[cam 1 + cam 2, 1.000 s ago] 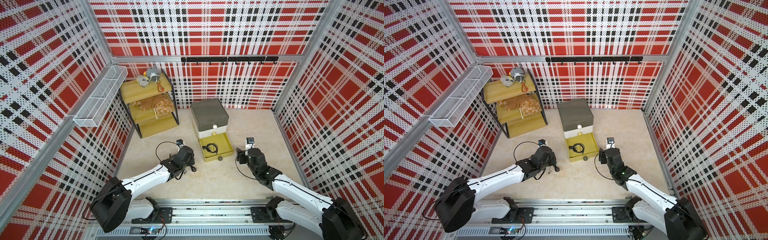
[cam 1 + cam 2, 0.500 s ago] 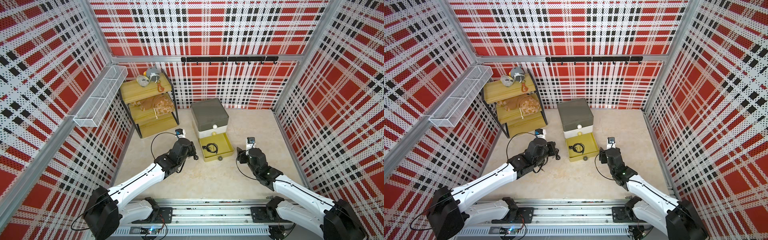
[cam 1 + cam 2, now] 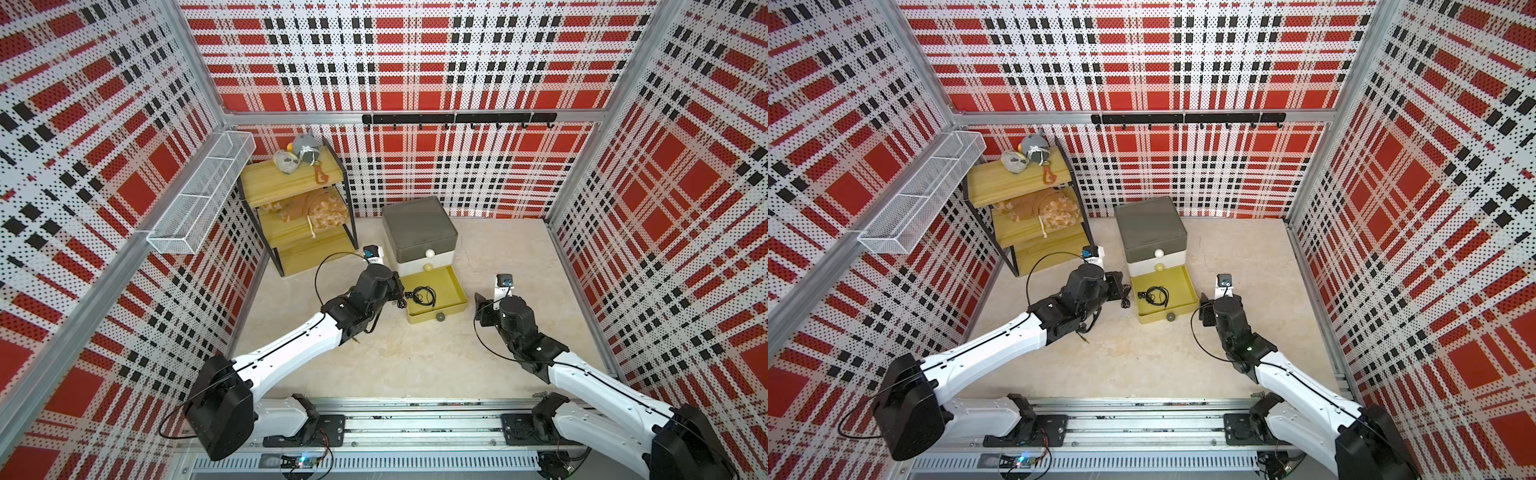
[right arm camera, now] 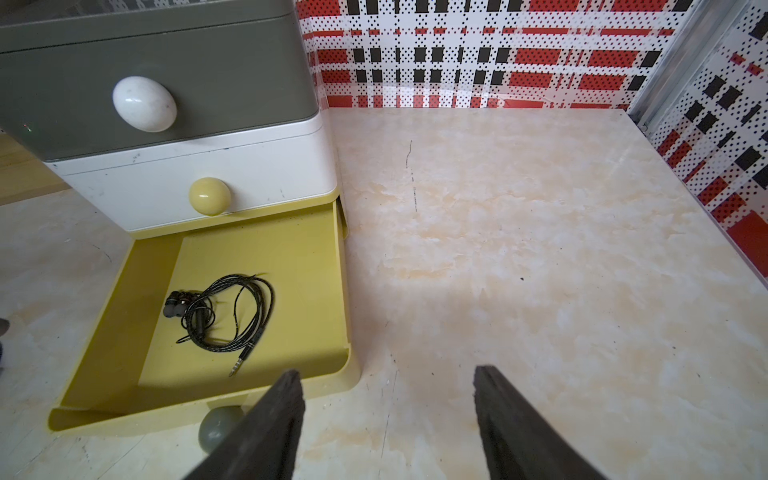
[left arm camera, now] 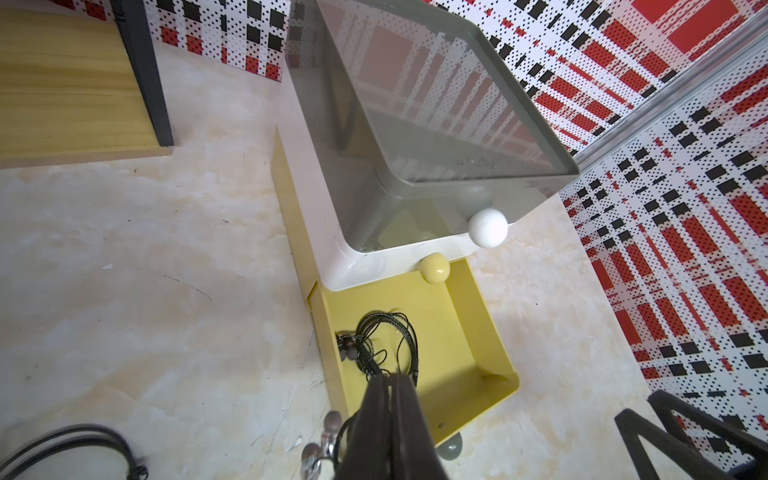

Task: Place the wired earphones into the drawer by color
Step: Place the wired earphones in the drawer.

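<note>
we see left gripper (image 5: pixel 390 384) pinching thin black earphones (image 5: pixel 332 421), right gripper (image 4: pixel 387 370) gaping, braided coil (image 4: pixel 198 318) in glossy mustard drawer (image 4: pixel 344 291)

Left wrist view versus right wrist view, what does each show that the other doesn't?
Only the left wrist shows the shut left gripper pinching a black earphone set, plus the black leg of the yellow shelf. Only the right wrist shows the jack plug of the coiled black earphones. Both show those earphones in the open mustard drawer, the white knob and the yellow knob.
</note>
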You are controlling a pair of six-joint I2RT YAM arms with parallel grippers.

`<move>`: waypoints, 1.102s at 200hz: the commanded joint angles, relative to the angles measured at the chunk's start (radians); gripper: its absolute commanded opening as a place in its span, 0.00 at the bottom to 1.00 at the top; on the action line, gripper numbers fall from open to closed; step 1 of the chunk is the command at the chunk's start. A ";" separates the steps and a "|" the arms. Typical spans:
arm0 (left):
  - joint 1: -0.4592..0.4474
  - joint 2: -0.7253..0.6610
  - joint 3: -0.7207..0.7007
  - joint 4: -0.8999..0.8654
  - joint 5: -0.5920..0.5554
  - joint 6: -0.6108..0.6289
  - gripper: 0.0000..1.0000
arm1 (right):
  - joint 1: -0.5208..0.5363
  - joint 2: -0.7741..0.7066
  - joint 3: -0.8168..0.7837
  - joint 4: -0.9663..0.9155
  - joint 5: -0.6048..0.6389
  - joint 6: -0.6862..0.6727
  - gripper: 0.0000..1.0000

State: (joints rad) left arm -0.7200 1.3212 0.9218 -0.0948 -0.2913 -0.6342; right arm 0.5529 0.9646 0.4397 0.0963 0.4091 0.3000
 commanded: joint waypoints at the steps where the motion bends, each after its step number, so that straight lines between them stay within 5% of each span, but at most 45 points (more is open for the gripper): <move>1: -0.010 0.042 0.045 0.077 0.020 0.017 0.00 | -0.008 -0.020 -0.017 0.002 0.016 -0.001 0.71; 220: -0.026 0.440 0.131 0.379 0.051 -0.033 0.02 | -0.008 -0.030 -0.021 0.001 0.015 0.001 0.71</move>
State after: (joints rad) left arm -0.7422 1.7344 1.0367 0.2256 -0.2398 -0.6487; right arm 0.5529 0.9512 0.4328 0.0959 0.4168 0.3004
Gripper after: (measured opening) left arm 0.061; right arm 0.712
